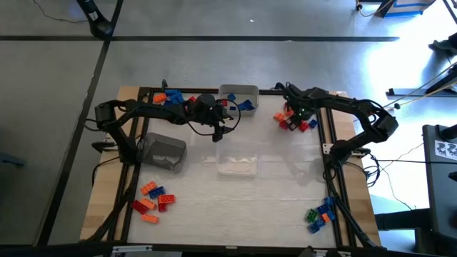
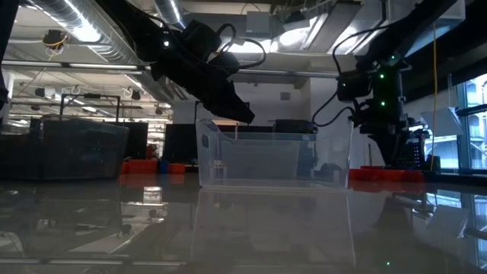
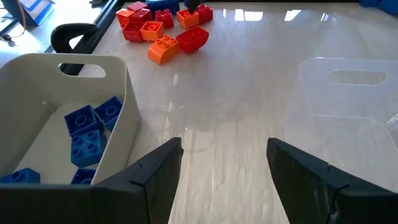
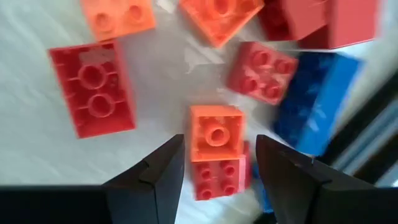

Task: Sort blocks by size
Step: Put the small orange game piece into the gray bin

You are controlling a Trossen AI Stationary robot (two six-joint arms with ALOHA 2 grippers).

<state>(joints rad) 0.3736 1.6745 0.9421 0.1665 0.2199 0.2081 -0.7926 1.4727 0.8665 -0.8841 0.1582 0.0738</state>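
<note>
My right gripper (image 4: 219, 149) points down over the pile of red, orange and blue blocks (image 1: 294, 120) at the table's far right and is part open above a small orange block (image 4: 216, 134). My left gripper (image 3: 224, 168) stands open above the bare table, with nothing between its fingers. It is between the white tray (image 3: 121, 118), which holds blue blocks (image 3: 87, 134), and the clear tray (image 3: 348, 118). Ahead of it lies the same red and orange pile (image 3: 165, 28). My right gripper is lined up to pinch the orange block by two opposite sides (image 4: 194, 140) between its two fingers, which come from above and point down. The block sits hollow side up. Whether it is clear of the red block (image 4: 217, 177) beside it, I cannot tell.
A grey tray (image 1: 164, 151) stands at the left and the clear tray (image 1: 239, 163) at mid-table. More blocks lie at the far left (image 1: 170, 97), near left (image 1: 153, 201) and near right (image 1: 320, 215). A dark frame (image 1: 330, 153) borders the table.
</note>
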